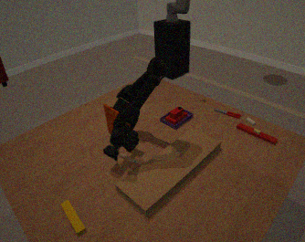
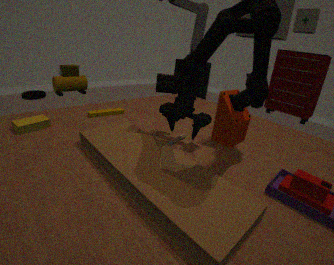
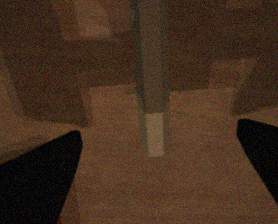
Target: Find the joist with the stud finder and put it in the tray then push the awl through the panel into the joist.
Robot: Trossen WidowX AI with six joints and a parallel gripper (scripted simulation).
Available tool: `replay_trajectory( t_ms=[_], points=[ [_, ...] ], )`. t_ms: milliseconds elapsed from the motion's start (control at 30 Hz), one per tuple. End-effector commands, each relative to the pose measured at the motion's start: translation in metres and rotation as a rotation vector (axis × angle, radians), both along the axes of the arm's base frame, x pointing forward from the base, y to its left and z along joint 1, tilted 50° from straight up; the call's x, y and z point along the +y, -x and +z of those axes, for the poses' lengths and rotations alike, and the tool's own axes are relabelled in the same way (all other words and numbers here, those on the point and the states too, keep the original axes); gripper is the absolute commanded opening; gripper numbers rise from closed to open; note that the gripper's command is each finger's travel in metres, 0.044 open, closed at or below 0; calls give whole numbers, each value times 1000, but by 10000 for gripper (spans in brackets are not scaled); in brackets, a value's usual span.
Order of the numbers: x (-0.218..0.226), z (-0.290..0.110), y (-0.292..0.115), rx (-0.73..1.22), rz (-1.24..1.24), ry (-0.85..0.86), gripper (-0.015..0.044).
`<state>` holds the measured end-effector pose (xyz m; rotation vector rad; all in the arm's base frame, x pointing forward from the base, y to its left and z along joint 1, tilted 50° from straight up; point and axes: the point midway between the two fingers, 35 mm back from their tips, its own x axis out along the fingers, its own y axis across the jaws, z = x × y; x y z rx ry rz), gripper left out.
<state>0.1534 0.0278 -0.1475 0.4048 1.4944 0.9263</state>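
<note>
The red stud finder (image 1: pixel 177 115) (image 2: pixel 307 192) rests in the purple tray (image 1: pixel 175 125) (image 2: pixel 290 204). The wooden floor panel (image 1: pixel 148 194) (image 2: pixel 230 231) lies flat, with the arm's shadow across it. A grey rod (image 2: pixel 177 140) (image 3: pixel 156 132), apparently the awl, lies beside the panel's far edge in the exterior view. Its point cannot be made out. My gripper (image 1: pixel 120 153) (image 2: pixel 183 134) (image 3: pixel 158 132) is open and empty, pointing down above the rod. In the wrist view the rod runs lengthwise midway between the fingers, its near end lit and the rest shaded.
An orange block (image 1: pixel 110 116) (image 2: pixel 231 123) stands by the arm. A yellow bar (image 1: pixel 73 216) (image 2: pixel 106 113) lies on the table. A red-handled tool (image 1: pixel 233 115), a small white piece (image 1: pixel 250 121) and a long red bar (image 1: pixel 265 137) lie at the right in the top view.
</note>
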Motion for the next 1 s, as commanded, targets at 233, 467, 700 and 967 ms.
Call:
replay_trajectory(
  t_ms=[233, 467, 700, 967],
  points=[
    [8, -5, 4, 7, -4, -7, 361],
    [8, -5, 4, 7, -4, -7, 177],
    [8, -5, 4, 7, -4, -7, 53],
    [-3, 2, -2, 6, -6, -1, 0]
  ],
)
